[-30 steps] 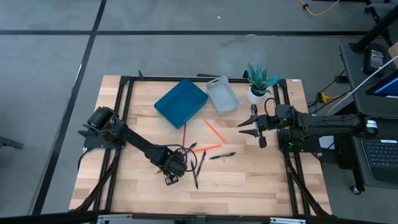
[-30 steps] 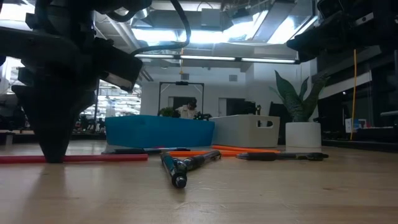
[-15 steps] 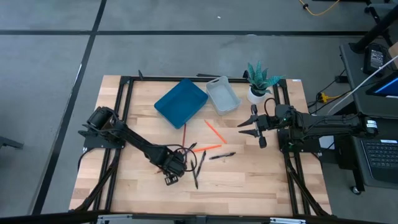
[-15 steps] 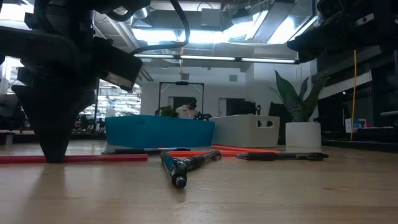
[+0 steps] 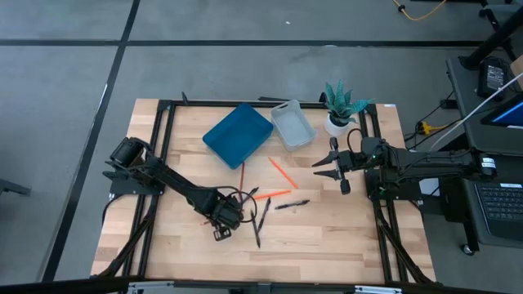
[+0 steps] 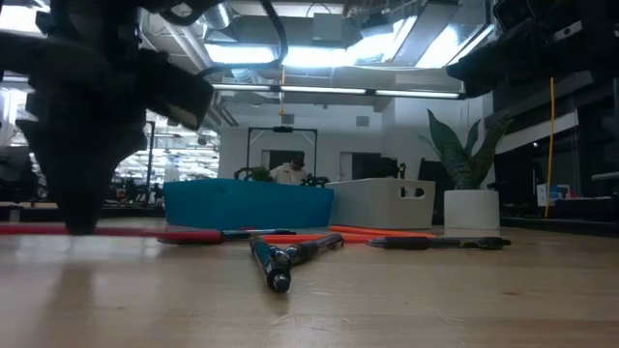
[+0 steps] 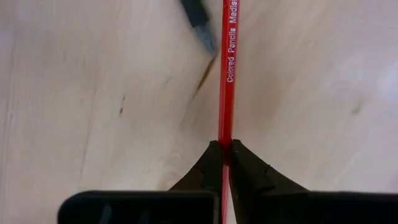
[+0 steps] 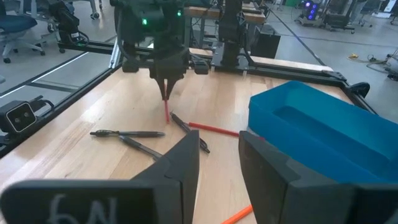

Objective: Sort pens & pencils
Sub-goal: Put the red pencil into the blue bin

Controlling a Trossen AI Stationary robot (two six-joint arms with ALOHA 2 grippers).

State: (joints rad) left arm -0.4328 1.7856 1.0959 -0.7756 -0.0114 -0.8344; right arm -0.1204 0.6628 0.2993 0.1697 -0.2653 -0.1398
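A red pencil (image 7: 226, 74) is pinched near its middle between the closed fingers of the left end effector (image 7: 225, 163), low over the worktop (image 5: 327, 237), presumably for sorting into a bin. The right end effector (image 5: 331, 166) is held open beside the plant (image 5: 341, 104), idle.

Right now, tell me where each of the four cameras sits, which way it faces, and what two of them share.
High view: overhead, looking straight down on the light wooden table; both dark arms show.
Low view: at table height, looking level across the scattered sticks to the room; the left arm looms dark.
Left wrist view: above the left hand, facing down; its fingers pinch the thin red pencil.
Right wrist view: behind the right hand, facing across the table; its open fingers show.
Shared: the right wrist view also shows that pencil.
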